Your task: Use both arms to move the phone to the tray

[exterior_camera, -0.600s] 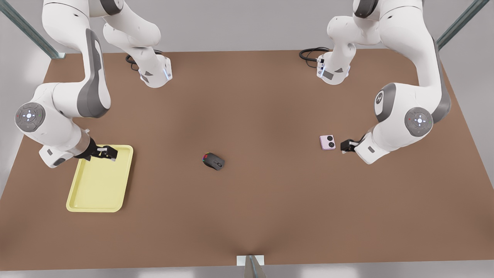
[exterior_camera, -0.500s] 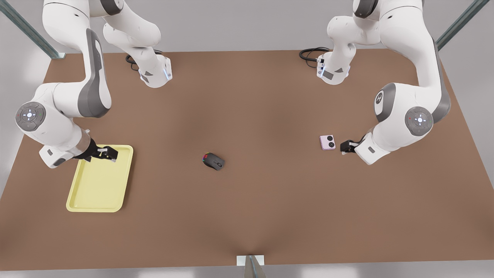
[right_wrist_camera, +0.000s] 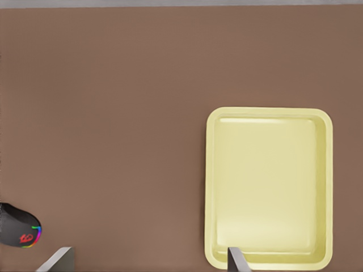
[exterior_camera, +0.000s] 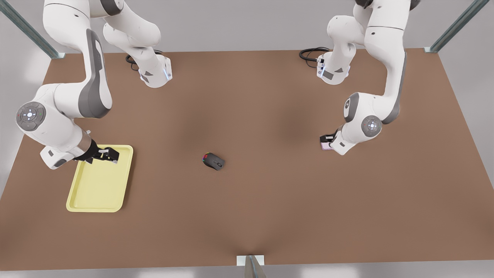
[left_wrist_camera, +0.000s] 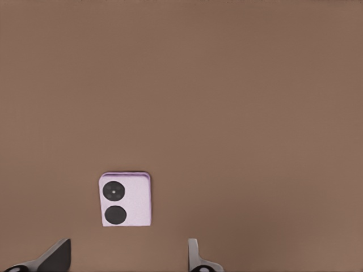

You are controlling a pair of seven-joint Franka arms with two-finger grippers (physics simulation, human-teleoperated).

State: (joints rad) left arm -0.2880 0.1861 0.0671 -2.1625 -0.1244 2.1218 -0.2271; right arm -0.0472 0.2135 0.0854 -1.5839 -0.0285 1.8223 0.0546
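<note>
The pale pink phone lies flat on the brown table, its two black circles facing up. My left gripper hangs open just above it, fingertips wide apart. In the front view this gripper is on the right and covers most of the phone. The pale yellow tray sits at the front view's left with nothing in it. My right gripper is open over the tray's far corner. From the right wrist, the tray lies ahead of the open gripper.
A dark grey computer mouse with coloured lights sits mid-table between phone and tray, and again beside the tray as the mouse. Both arm bases and black cables stand at the far edge. Bare table lies all around.
The left arm swung toward the front view's left, bringing its gripper from beside the phone to over it. The right arm stayed over the tray, almost still.
</note>
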